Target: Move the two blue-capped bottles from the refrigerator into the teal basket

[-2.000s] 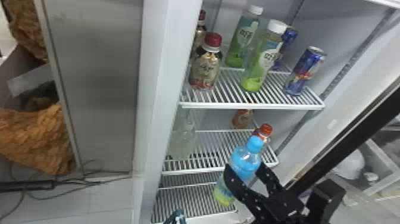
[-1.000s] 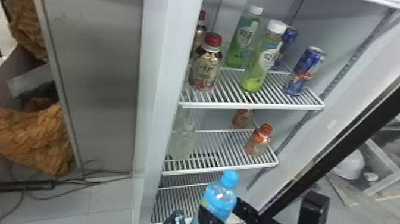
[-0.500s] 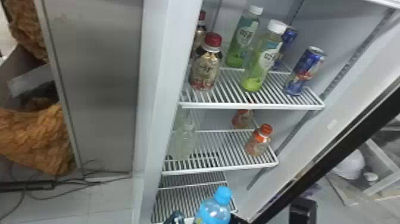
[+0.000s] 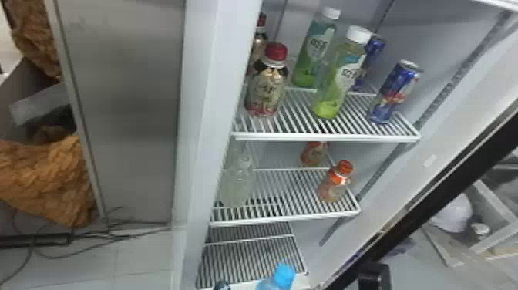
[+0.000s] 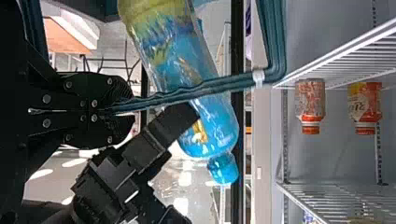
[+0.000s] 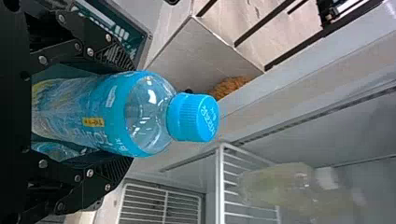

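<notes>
At left in the right wrist view, the blue-capped bottle is grasped by the right gripper. The teal basket is clenched by the left gripper; if the rim is struck by the bottle, the basket could be tipped.

Open refrigerator, drinks on wire shelves, blue-capped bottle at bottom edge

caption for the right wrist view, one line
Blue-capped bottle held in the right pincer, a white wire shelf beyond it.
</notes>
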{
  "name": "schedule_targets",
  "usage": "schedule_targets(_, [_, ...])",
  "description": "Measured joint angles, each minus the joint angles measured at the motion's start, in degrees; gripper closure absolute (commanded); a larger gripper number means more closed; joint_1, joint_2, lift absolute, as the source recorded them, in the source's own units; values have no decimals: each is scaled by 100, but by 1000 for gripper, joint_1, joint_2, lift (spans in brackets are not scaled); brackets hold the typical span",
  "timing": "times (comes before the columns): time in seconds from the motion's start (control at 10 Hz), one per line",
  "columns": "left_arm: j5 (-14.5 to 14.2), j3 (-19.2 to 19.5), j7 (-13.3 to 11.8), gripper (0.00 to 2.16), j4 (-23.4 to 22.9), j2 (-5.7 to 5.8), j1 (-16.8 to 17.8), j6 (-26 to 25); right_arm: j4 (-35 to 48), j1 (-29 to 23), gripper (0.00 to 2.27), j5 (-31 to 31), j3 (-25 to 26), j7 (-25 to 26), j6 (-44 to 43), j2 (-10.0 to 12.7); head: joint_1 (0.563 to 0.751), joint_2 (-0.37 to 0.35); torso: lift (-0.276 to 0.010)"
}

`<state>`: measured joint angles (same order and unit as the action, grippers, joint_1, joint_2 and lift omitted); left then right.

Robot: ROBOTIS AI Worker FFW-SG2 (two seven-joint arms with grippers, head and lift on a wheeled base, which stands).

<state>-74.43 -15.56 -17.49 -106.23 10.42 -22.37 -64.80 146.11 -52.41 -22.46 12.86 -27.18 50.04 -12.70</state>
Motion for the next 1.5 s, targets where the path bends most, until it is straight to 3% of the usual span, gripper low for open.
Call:
schedule_targets(0.4, [-1,10,1,1136,0,-5,-26,0,-358,341,481,197,43,-545,340,-17,695,-350,-141])
schedule_targets(0.8, [-10,9,-3,1136,-1,-6,-27,-3,-641,544,202,389,67,-728,-41,22,695,-350,-141])
schedule_targets(1.1, [-7,9,-8,1136,-1,-6,-27,-2,-546,485,205,501,67,-720,-697,52,695,-350,-141])
schedule_targets(1.5, [-1,9,-8,1136,-1,-14,-27,-2,-506,401,203,519,66,-456,-2329,213,695,-350,-141])
